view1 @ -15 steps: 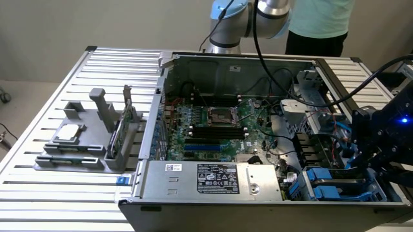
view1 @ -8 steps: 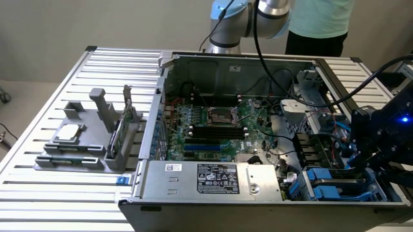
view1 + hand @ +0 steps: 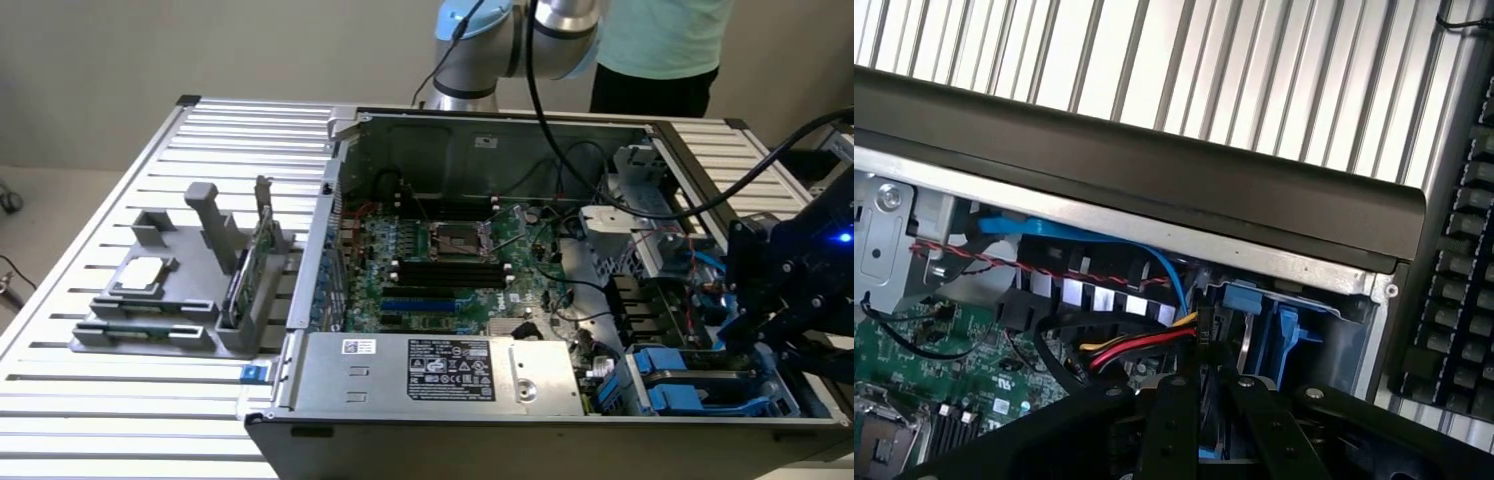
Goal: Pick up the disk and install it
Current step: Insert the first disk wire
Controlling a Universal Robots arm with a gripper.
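Note:
The disk [image 3: 694,385] shows by its bright blue bracket, low in the drive bay at the open computer case's near corner, on the exterior view's right. My black gripper [image 3: 737,335] reaches down onto it from above. In the wrist view the two fingers [image 3: 1172,425] stand close together at the bay, with a dark slab and a sliver of blue pinched between them. The blue bracket [image 3: 1264,320] lies just beyond the fingertips. My gripper [image 3: 1206,425] is shut on the disk. The disk's metal body and label are hidden.
Red, yellow and black cables [image 3: 1139,345] and a blue cable [image 3: 1154,255] run right beside the bay. The case wall [image 3: 1154,170] borders it. A power supply [image 3: 441,370] and motherboard [image 3: 447,260] fill the case. A grey fixture [image 3: 174,290] holds a chip and card. A person [image 3: 661,50] stands behind. A keyboard [image 3: 1454,280] lies outside the case.

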